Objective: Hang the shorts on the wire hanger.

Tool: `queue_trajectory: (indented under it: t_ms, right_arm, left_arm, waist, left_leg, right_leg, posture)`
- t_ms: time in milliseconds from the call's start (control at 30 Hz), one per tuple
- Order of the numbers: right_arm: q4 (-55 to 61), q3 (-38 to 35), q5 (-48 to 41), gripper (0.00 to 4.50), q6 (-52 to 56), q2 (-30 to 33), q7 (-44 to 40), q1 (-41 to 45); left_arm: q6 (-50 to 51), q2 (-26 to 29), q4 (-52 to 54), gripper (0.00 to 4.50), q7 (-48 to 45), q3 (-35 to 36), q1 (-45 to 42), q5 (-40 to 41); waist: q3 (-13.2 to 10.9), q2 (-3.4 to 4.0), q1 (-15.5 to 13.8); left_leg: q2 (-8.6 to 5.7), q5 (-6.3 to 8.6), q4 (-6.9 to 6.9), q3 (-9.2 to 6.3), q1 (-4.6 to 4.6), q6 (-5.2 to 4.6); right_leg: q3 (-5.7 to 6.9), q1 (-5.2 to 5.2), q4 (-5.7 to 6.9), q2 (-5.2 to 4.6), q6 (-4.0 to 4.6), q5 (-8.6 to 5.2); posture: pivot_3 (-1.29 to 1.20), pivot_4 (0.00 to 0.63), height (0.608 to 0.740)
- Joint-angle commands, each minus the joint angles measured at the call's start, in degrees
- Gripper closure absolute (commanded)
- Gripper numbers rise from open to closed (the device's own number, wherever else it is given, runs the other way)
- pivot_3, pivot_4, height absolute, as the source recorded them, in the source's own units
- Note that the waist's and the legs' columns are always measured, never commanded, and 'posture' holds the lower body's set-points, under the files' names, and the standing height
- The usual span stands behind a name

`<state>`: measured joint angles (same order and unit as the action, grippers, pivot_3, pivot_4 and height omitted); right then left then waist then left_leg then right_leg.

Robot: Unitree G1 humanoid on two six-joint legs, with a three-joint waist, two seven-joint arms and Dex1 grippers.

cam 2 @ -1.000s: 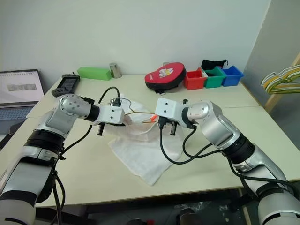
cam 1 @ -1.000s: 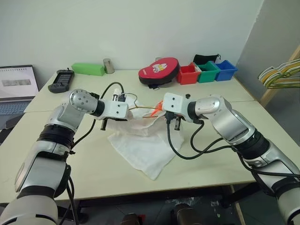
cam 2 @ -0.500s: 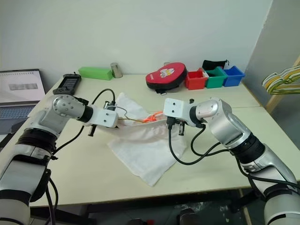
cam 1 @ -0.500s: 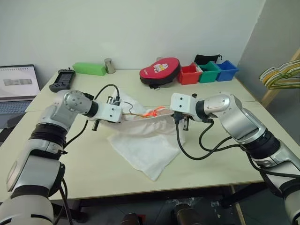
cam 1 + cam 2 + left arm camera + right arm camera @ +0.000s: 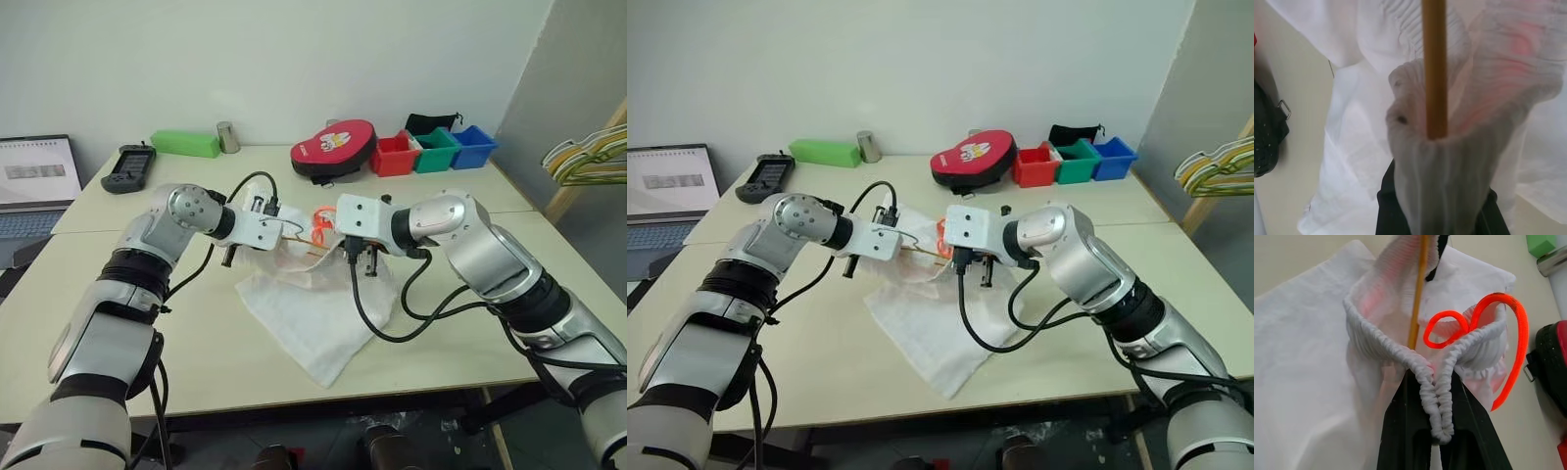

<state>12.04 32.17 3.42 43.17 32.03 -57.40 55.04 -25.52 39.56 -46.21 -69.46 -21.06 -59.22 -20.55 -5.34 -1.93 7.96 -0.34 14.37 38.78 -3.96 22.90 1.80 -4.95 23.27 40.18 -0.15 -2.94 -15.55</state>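
We are threading the shorts (image 5: 313, 304) onto the wire hanger (image 5: 1418, 298).
Both grippers — left (image 5: 1437, 215), right (image 5: 1436, 431) — are pinching the waistband above the table (image 5: 196, 343); next, we judge, comes pulling it along the wire — hook (image 5: 1498, 333) beyond.

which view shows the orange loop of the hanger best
The right wrist view: the orange loop curls in full above the pinched waistband. In the head views it is a small orange bit between the grippers. The left wrist view gives the tan wire.
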Motion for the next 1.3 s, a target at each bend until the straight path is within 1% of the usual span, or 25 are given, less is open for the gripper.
queue_trajectory:
  t_ms: [33, 67, 100, 133, 267, 367, 433, 533, 633, 667, 833, 1000, 1167, 1267, 1300]
  right_arm:
    - [2.15, -0.88, 0.56, 4.49, -0.02, 0.41, -0.24, 0.38]
    - [1.92, -0.91, 0.77, 4.49, -0.13, 0.43, -0.09, 0.42]
    - [1.72, -0.98, 0.82, 3.9, -0.16, 0.56, -0.17, 0.54]
    - [1.55, -1.16, 0.79, 3.72, -0.15, 0.81, -0.33, 0.68]
    - [1.91, -1.42, 0.44, 2.63, 0.42, 1.8, -1.07, 0.87]
    - [2.59, -0.94, 0.62, 2.02, 0.87, 3.1, -1.63, 0.18]
    - [3.01, -0.56, 0.73, 1.49, 1.32, 4.13, -2.29, -0.44]
    - [1.6, 0.94, 2.28, 0.78, 0.55, 5.67, -2.16, -2.04]
    - [-1.55, 1.86, 3.54, 0.1, -0.34, 5.34, -1.32, -3.17]
    - [-2.96, 2.02, 3.89, 0.04, -0.38, 4.78, -1.0, -3.3]
    - [-10.09, 2.38, 5.32, 0.04, -2.32, 1.67, 0.82, -2.98]
    - [-19.25, 2.76, 7.32, 0.04, -6.57, -2.67, 2.98, -1.57]
    - [-24.2, 2.77, 9.32, 0.04, -11.06, -4.38, 3.1, -1.08]
    - [-25.49, 2.44, 10.21, 0.47, -12.89, -4.88, 3.03, -0.93]
    - [-25.68, 2.3, 10.37, 0.69, -13.26, -4.98, 2.85, -0.88]
  left_arm:
    - [-0.59, -0.74, -0.43, 4.5, 1.5, 0.21, -2.43, -0.01]
    - [-0.71, -0.85, -0.44, 4.5, 1.54, 0.17, -2.42, 0.0]
    - [-0.8, -0.93, -0.48, 4.5, 1.51, 0.19, -2.4, 0.04]
    - [-0.9, -1.03, -0.6, 4.5, 1.55, 0.2, -2.42, 0.03]
    - [-1.24, -1.22, -1.07, 4.5, 1.89, 0.23, -2.56, -0.1]
    - [-1.23, -1.52, -1.15, 4.5, 2.2, 0.32, -2.6, 0.14]
    - [-1.05, -1.78, -1.05, 4.5, 2.26, 0.44, -2.63, 0.36]
    - [-0.79, -2.12, -0.82, 4.5, 2.3, 0.68, -2.62, 0.64]
    - [-0.5, -2.35, -0.42, 4.5, 2.11, 0.93, -2.64, 1.02]
    - [-0.33, -2.37, -0.11, 4.5, 1.88, 1.11, -2.64, 1.31]
    - [0.42, -2.2, 1.18, 4.5, 1.05, 1.53, -2.45, 2.33]
    - [1.16, -1.55, 3.1, 4.5, 0.1, 1.7, -1.71, 3.18]
    - [2.16, -1.07, 4.81, 4.5, -0.4, 1.72, -0.92, 3.56]
    - [2.5, -0.8, 5.26, 4.5, -0.41, 1.63, -0.69, 3.5]
    - [2.49, -0.68, 5.27, 4.5, -0.35, 1.56, -0.67, 3.38]
  waist:
    - [0.01, 0.01, 0.02]
    - [0.01, 0.0, 0.01]
    - [0.01, 0.0, 0.03]
    - [0.01, 0.0, 0.04]
    - [0.01, 0.0, 0.05]
    - [0.01, 0.0, 0.04]
    - [0.01, 0.0, 0.04]
    - [0.01, 0.0, 0.05]
    - [0.01, 0.0, 0.05]
    - [0.01, 0.0, 0.06]
    - [0.0, 0.01, 0.28]
    - [0.01, 0.0, 0.12]
    - [0.01, 0.0, 0.04]
    - [0.0, 0.0, 0.0]
    - [0.0, 0.0, 0.01]
  left_leg:
    - [0.0, 0.0, 0.0, 0.0, -0.01, 0.0]
    - [0.0, 0.0, 0.0, 0.01, 0.0, 0.0]
    - [0.0, 0.0, 0.0, 0.01, 0.0, 0.0]
    - [0.0, 0.0, 0.0, 0.02, 0.0, 0.0]
    - [0.0, 0.0, 0.0, 0.01, 0.0, 0.0]
    - [0.0, 0.0, 0.0, 0.01, 0.0, 0.0]
    - [-0.01, 0.0, 0.0, 0.01, 0.0, 0.0]
    - [-0.01, 0.0, 0.0, 0.02, 0.0, 0.0]
    - [-0.01, 0.0, 0.0, 0.03, 0.0, 0.0]
    - [-0.02, 0.0, 0.0, 0.04, 0.0, 0.0]
    - [-0.02, 0.0, 0.0, 0.08, -0.02, 0.0]
    - [-0.02, 0.0, 0.0, 0.04, -0.01, 0.0]
    - [-0.03, 0.0, 0.0, 0.04, -0.02, 0.0]
    - [-0.02, 0.0, 0.0, 0.01, -0.01, 0.0]
    - [-0.02, 0.0, 0.0, 0.0, -0.01, 0.0]
  right_leg:
    - [0.0, 0.0, 0.0, 0.0, 0.0, 0.0]
    - [0.0, 0.0, 0.0, 0.0, 0.0, 0.0]
    - [-0.01, 0.0, 0.0, 0.0, 0.0, 0.0]
    - [-0.01, 0.0, 0.0, 0.0, 0.0, 0.0]
    - [-0.01, 0.0, 0.0, -0.01, 0.02, 0.02]
    - [-0.01, 0.0, 0.0, -0.01, 0.02, 0.02]
    - [-0.01, 0.0, 0.0, -0.02, 0.02, 0.01]
    - [-0.01, -0.01, -0.02, -0.02, 0.0, 0.0]
    - [-0.01, -0.01, -0.03, -0.02, 0.0, 0.0]
    - [-0.02, -0.01, -0.03, -0.02, 0.0, 0.0]
    - [-0.05, -0.01, -0.02, 0.01, 0.01, 0.01]
    - [-0.04, -0.01, -0.02, 0.0, 0.07, 0.05]
    - [-0.04, -0.01, -0.02, -0.01, 0.07, 0.06]
    - [-0.01, -0.01, -0.02, -0.01, 0.07, 0.06]
    - [-0.01, -0.01, -0.01, -0.01, 0.07, 0.06]
  posture:
    - [-0.08, 0.005, 0.74]
    - [-0.08, 0.005, 0.74]
    - [-0.08, 0.005, 0.74]
    - [-0.08, 0.001, 0.74]
    - [-0.08, 0.001, 0.74]
    - [-0.09, 0.004, 0.74]
    - [-0.09, 0.004, 0.74]
    - [-0.09, 0.004, 0.74]
    - [-0.09, 0.004, 0.74]
    - [-0.08, 0.013, 0.74]
    - [-0.07, 0.015, 0.74]
    - [-0.05, 0.015, 0.74]
    - [-0.04, 0.017, 0.74]
    - [-0.04, 0.018, 0.74]
    - [-0.04, 0.018, 0.74]
